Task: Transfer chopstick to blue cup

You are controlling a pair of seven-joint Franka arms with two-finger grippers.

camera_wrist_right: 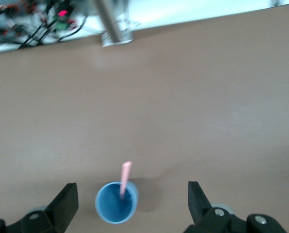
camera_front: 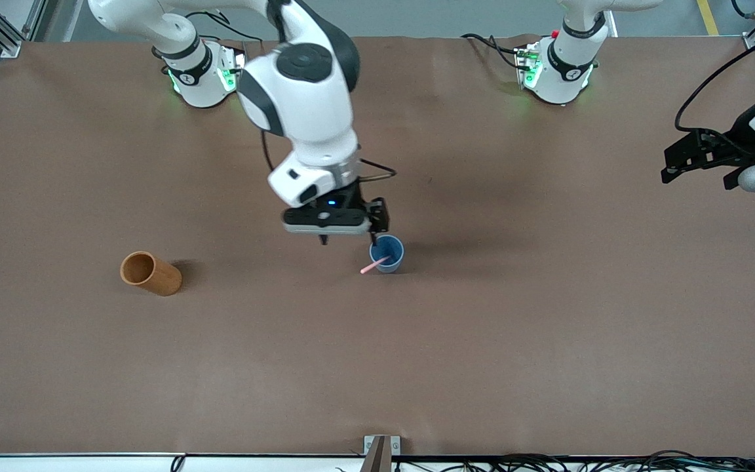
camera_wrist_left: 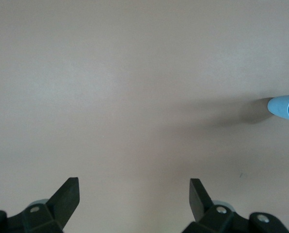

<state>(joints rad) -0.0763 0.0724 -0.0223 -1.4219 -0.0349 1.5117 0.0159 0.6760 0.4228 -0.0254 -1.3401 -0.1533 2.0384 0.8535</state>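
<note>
You have a brown matte table (camera_front: 548, 341) carrying a tall orange-brown cylindrical cup (camera_front: 150, 273) toward the right arm's end, well apart from the small light-blue tapered cup (camera_front: 387, 254). One thin pale pink chopstick (camera_front: 374, 265) stands in the blue cup, leaning on its rim. Judge it light, stiff and slick; grip its upper end if you must. The cup looks tippable. The right gripper (camera_front: 346, 240) hangs over the cup, pointing down, fingers apart, holding nothing. The left gripper (camera_front: 672, 167) waits at the table's edge, fingers spread, empty.
</note>
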